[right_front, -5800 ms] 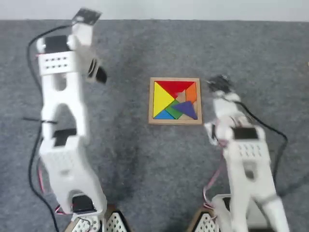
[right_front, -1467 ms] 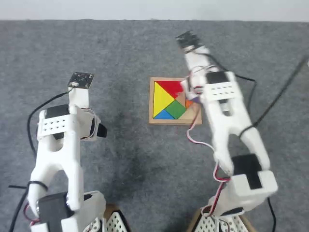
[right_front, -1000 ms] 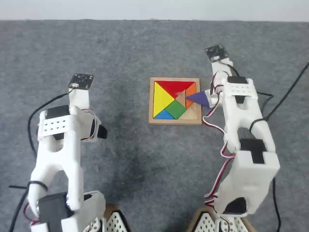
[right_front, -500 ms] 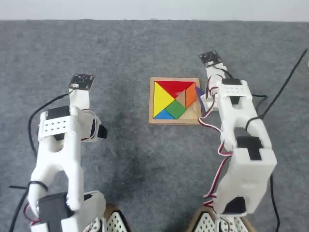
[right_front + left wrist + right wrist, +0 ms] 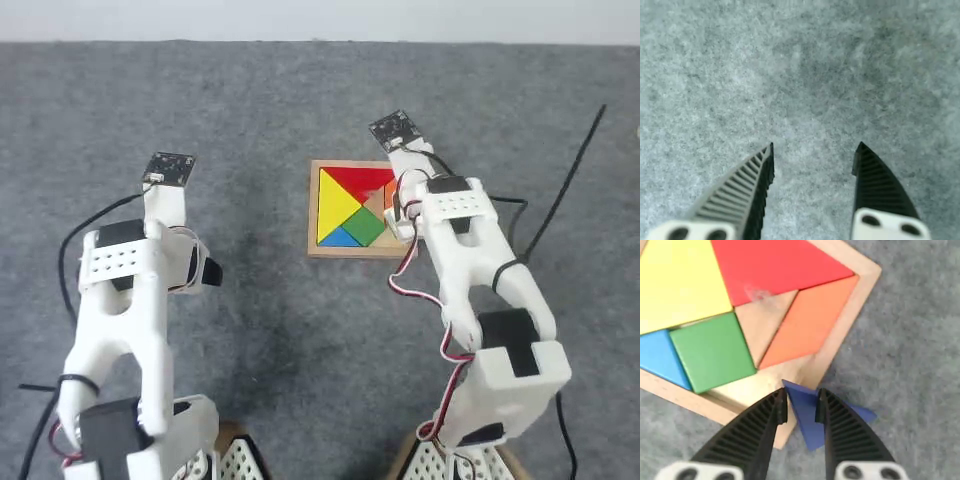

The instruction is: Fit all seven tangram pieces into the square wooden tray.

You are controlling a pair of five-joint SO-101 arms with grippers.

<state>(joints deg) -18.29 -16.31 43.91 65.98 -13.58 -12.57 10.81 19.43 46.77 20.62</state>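
Your grey felt-covered desk carries everything, and on it the square wooden tray lies flat between the two white arms, nearer the right one. Inside its raised pale rim the painted, smooth-faced pieces sit flush. The large yellow triangle and the large red triangle fill one half. Beside them are the orange parallelogram, the green square and the small blue triangle. A pale wood-coloured triangle between red, green and orange may be an unpainted piece or bare floor; you cannot tell. The bare triangular corner next to the green square looks like the last gap. Your right end effector is pinching the purple-blue wooden triangle on edge between its ribbed black fingers. The piece hangs over the tray's rim at that corner, partly above the felt outside. This reads as the final placement: you would need to carry the triangle inward, turn it so its long side meets the orange and green edges, and lay it flat. Your left end effector hangs spread wide over bare felt, well apart from the tray.
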